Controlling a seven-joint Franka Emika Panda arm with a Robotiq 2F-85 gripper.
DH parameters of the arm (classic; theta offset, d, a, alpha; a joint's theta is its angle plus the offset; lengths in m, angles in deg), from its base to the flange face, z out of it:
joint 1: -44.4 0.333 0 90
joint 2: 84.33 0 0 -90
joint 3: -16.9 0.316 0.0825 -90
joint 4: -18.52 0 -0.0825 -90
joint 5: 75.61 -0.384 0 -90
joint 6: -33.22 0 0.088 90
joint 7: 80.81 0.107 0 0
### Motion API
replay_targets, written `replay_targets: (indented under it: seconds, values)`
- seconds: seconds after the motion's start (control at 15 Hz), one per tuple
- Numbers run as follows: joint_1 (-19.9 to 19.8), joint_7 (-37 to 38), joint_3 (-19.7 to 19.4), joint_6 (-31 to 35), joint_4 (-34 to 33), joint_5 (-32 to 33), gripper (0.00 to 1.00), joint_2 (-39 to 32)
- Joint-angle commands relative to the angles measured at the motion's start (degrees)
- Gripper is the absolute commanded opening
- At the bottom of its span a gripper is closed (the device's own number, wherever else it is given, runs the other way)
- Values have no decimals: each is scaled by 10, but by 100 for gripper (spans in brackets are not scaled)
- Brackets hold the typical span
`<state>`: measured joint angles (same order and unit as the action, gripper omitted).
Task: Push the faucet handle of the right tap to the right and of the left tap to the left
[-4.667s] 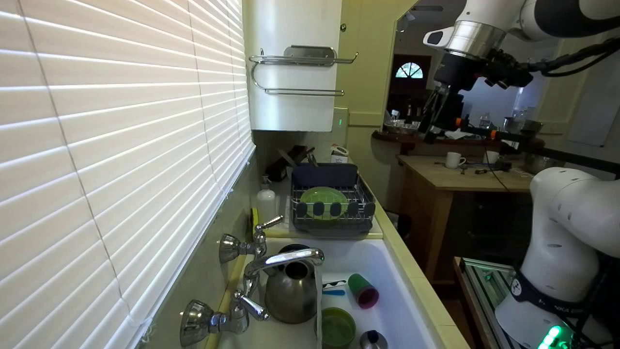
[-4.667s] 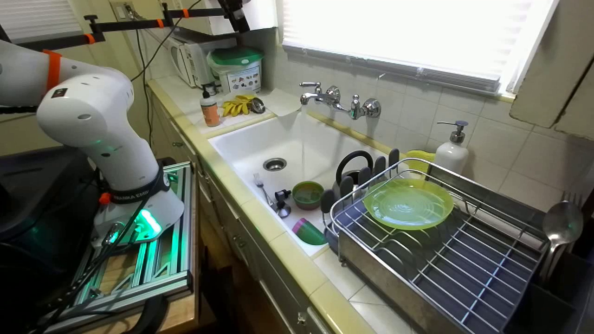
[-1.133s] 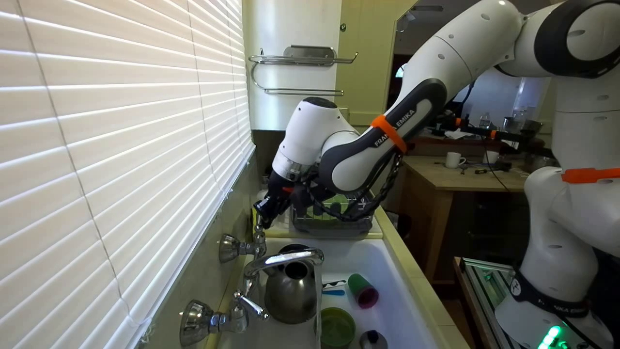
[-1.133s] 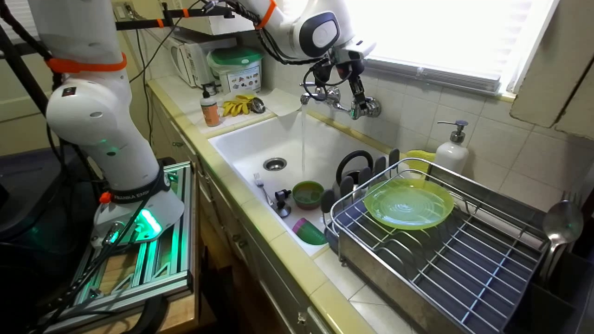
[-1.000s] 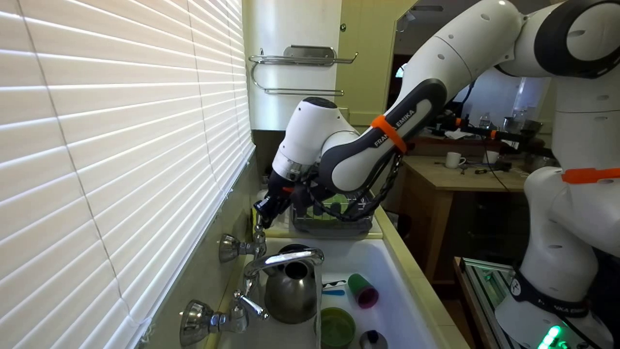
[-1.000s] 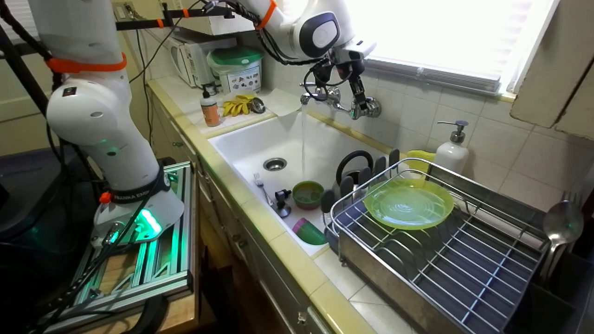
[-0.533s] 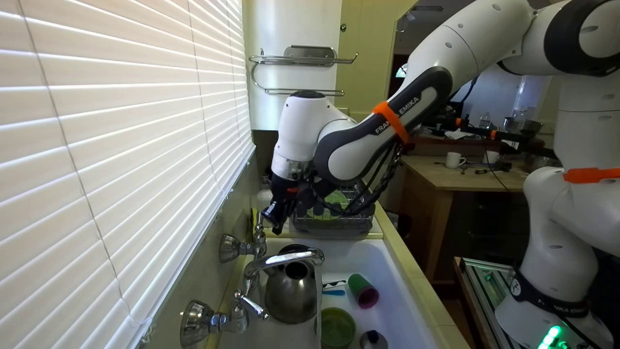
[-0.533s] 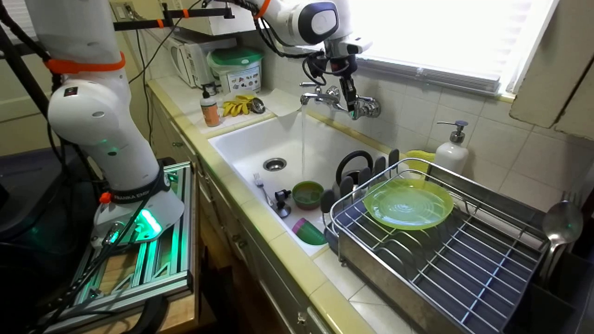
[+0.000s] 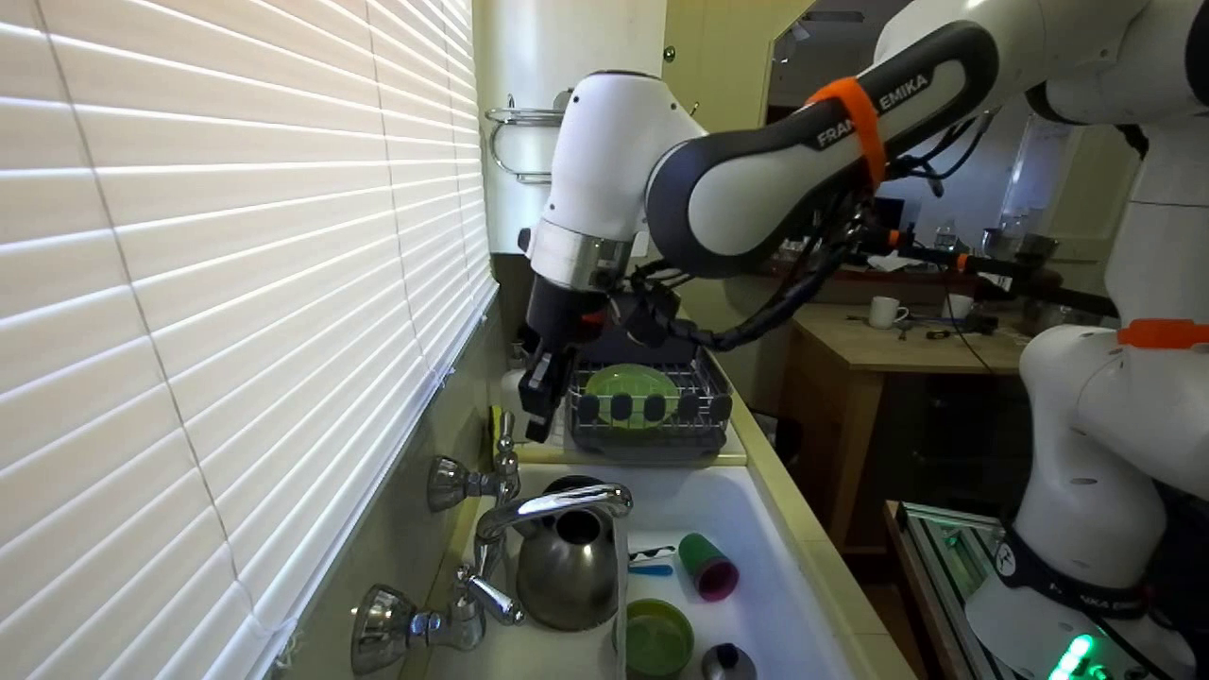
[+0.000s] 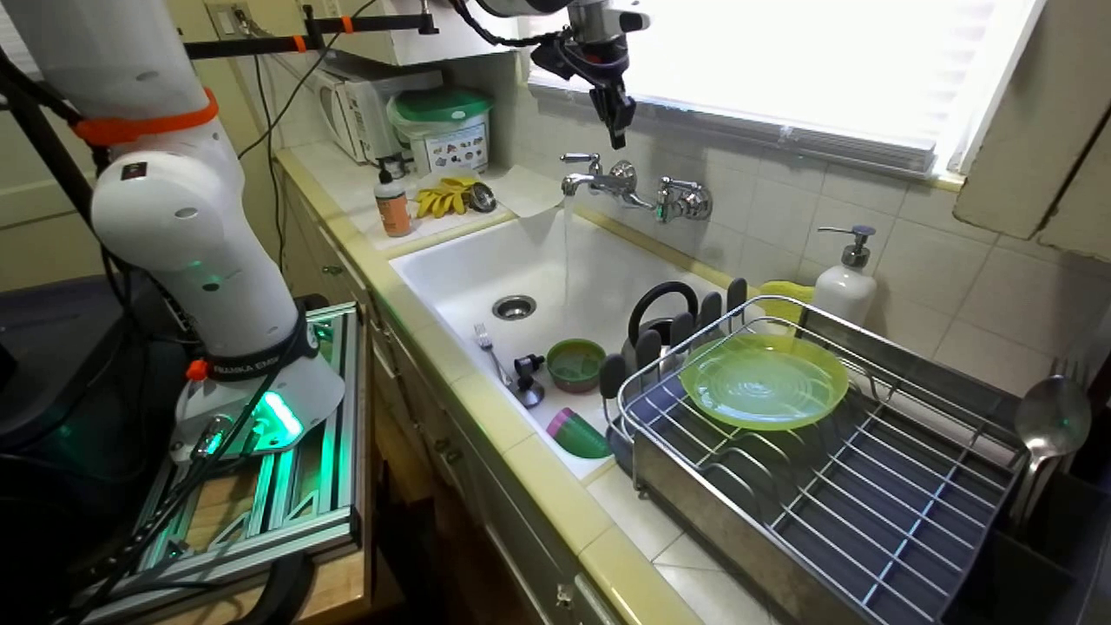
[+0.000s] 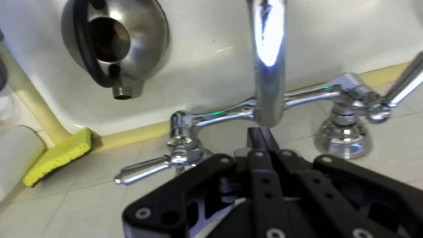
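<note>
The faucet handle [image 10: 690,185] of the right tap [image 10: 667,207], on the dish rack side, lies turned along the wall to the right. In the wrist view, which is upside down, that handle [image 11: 142,170] shows at left. The left tap [image 9: 463,619] has its chrome handle [image 10: 577,158] slanting out from the wall; in the wrist view this handle [image 11: 407,82] is cut off at the right edge. My gripper [image 10: 617,143] hangs above the faucet, between the two taps and touching neither. Its fingertips meet with nothing between them [image 11: 259,132].
A curved spout [image 9: 557,505] runs a thin water stream into the white sink [image 10: 460,252]. A steel kettle [image 11: 145,36], green bowl [image 10: 576,365] and green cup [image 9: 704,557] stand or lie in it. Nearby are a dish rack [image 10: 877,521], soap dispenser [image 10: 844,286] and window blinds [image 9: 236,283].
The right tap's handle, which pointed out over the sink several seconds ago, has swung right along the wall. Over the last second the gripper has lifted off it and moved left.
</note>
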<state>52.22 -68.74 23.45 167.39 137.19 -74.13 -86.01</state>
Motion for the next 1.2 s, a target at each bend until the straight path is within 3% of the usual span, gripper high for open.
replay_targets:
  seconds: [0.0, 0.13, 0.2, 0.67, 1.13]
  values:
    - [13, -116, 24, -12, 11, -110, 0, 25]
    - [19, -175, 33, -37, -2, -166, 0, 15]
    - [16, -118, 30, -9, -1, -118, 1, 14]
    - [28, -158, 44, -33, 11, -153, 0, 9]
    - [38, -146, 55, -15, 31, -105, 0, -22]
